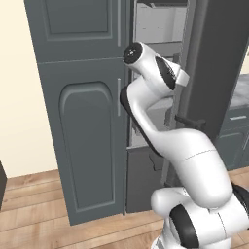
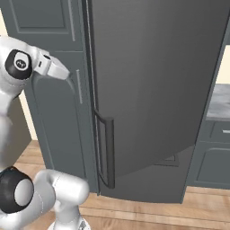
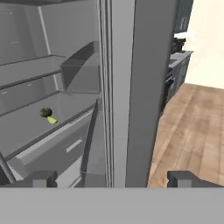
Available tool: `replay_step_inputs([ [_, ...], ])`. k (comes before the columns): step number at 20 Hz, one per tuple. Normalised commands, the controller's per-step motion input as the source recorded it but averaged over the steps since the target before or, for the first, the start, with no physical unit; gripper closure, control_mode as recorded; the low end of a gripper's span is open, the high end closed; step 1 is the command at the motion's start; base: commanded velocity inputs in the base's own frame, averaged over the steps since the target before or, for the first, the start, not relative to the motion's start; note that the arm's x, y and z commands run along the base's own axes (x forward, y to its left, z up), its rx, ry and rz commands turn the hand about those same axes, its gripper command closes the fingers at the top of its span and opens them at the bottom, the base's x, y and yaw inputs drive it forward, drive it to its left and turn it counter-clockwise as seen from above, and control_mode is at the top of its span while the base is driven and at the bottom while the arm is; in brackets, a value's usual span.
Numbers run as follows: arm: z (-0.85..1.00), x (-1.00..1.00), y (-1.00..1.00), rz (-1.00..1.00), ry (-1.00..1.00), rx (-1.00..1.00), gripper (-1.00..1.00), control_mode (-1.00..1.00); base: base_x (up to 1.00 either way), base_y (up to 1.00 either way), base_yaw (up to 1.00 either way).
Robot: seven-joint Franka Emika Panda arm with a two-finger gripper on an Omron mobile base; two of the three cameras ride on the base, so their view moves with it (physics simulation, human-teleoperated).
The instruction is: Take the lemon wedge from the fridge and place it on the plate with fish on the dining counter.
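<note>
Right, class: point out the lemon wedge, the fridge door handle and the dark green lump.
lemon wedge point(image 3: 52, 120): hand view, middle of the yellow sliver.
fridge door handle point(image 2: 109, 152): right base view, middle of the vertical bar.
dark green lump point(image 3: 44, 113): hand view, its centre.

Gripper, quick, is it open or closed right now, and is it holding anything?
Gripper: open, jaws spread wide, holding nothing; the lemon wedge lies on a fridge shelf beside a small dark green lump.

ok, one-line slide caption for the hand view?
Open gripper faces the fridge door's edge; lemon wedge lies beside a dark green lump on an inner shelf.
</note>
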Motion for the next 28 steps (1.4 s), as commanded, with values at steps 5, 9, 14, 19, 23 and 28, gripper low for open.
replay_step_inputs([
  [5,0.0,0.49,-0.16,0.0,0.0,0.0,-1.0,-1.0,0.0,0.0,0.0],
  [9,-0.01,0.42,-0.21,0.0,0.0,0.0,-1.0,-1.0,0.0,0.0,0.0],
  [14,0.0,0.38,-0.23,0.0,0.0,0.0,-1.0,-1.0,0.0,0.0,0.0],
  [19,0.0,0.05,-0.21,0.02,0.0,0.0,-1.0,-1.0,0.0,0.0,0.0],
  [23,0.0,0.0,-0.23,0.01,0.0,0.0,-1.0,-1.0,0.0,0.0,0.0],
  [28,0.0,-0.1,-0.29,0.0,0.0,0.0,-1.0,-1.0,0.0,0.0,0.0],
])
